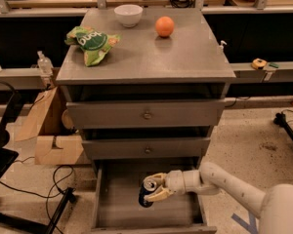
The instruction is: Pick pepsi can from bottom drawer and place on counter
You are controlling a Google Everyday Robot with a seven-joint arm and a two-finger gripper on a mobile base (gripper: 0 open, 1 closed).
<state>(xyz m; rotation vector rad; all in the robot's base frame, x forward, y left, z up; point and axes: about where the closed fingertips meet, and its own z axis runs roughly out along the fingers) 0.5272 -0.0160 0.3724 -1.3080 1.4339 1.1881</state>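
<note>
The pepsi can (147, 193), dark blue with a silver lid, is held up above the middle of the open bottom drawer (117, 206). My gripper (155, 187) reaches in from the right on a white arm (224, 184), and its pale fingers (156, 195) close around the can's upper and lower side. The counter (156, 57) is the grey top of the cabinet above.
On the counter sit a white bowl (128, 14), an orange fruit (164, 26) and a green chip bag (92, 42). Two closed drawer fronts with knobs (146, 114) are above the open drawer. A cardboard box (51, 130) and cables lie at the left.
</note>
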